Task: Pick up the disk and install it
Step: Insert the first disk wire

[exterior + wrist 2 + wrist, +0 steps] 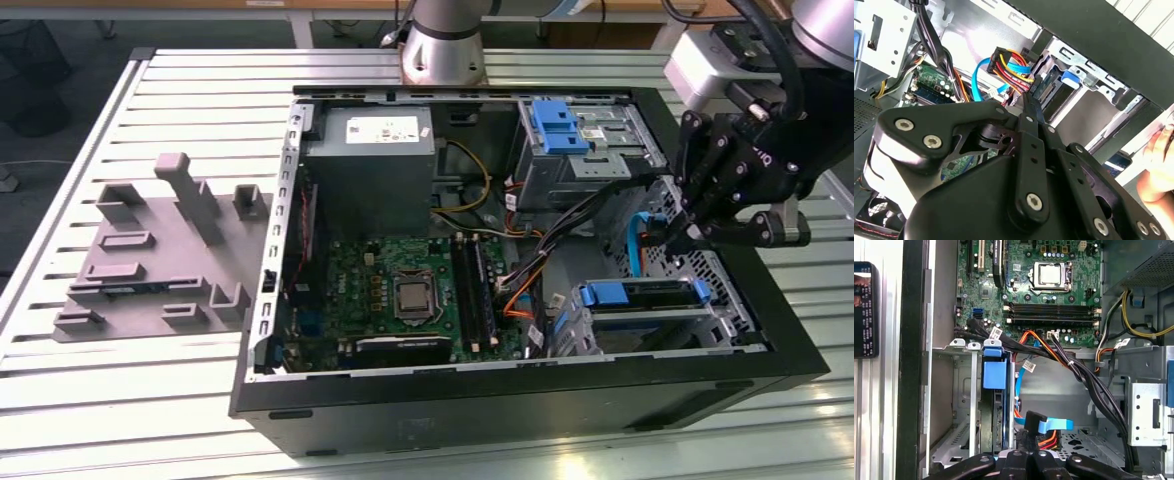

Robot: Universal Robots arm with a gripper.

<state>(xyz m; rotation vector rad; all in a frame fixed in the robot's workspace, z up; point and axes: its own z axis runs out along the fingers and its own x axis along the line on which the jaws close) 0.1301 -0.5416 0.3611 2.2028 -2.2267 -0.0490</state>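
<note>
Silver disk [641,294] sits on edge in the cage [727,320], near corner on the exterior view's right. End effector [678,238] hangs just beyond it, fingers together, apparently empty.

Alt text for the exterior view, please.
The arm's gripper reaches into an open computer case at the exterior view's right, near the disk seated in a drive cage. The case lies on a slatted table.

You have, in the exterior view: one slatted metal table [200,80], pale grey, glare at 5 o'clock; wooden bench edge [174,5] at 12 o'clock; dark floor [54,130] at 10 o'clock.
</note>
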